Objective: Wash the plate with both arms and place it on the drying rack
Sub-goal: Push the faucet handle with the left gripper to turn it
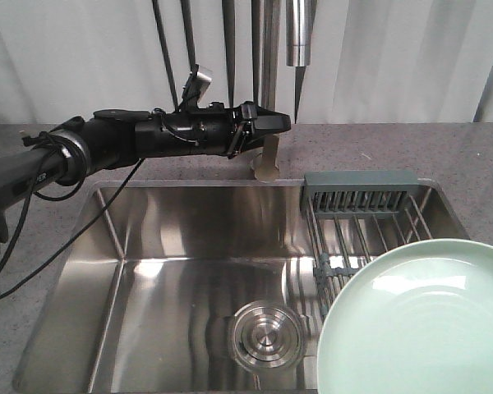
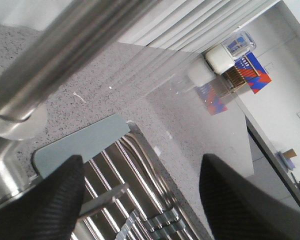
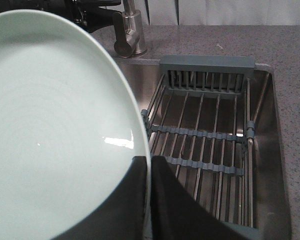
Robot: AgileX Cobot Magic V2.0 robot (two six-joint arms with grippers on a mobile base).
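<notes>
The round, shallow, pale mint-green plate [image 3: 55, 125] hangs tilted above the front part of the drying rack [image 3: 205, 135], a set of steel wire bars with grey-green plastic end pieces that spans the right end of the brushed steel sink basin [image 1: 172, 271]. Whether its edge touches the bars I cannot tell. The black right gripper [image 3: 147, 172] is clamped on the plate, pinching only a short stretch of its low rim. That narrow hold looks like the weak point. The wide plate could pivot about it or, once wet, slip out and strike the bars or the basin. The black left gripper [image 2: 140, 167] stands spread and empty beside the polished steel tap [image 2: 50, 55]. A misjudged reach there could knock the spout, or send water wide of the plate onto the speckled grey counter [image 2: 155, 100].
</notes>
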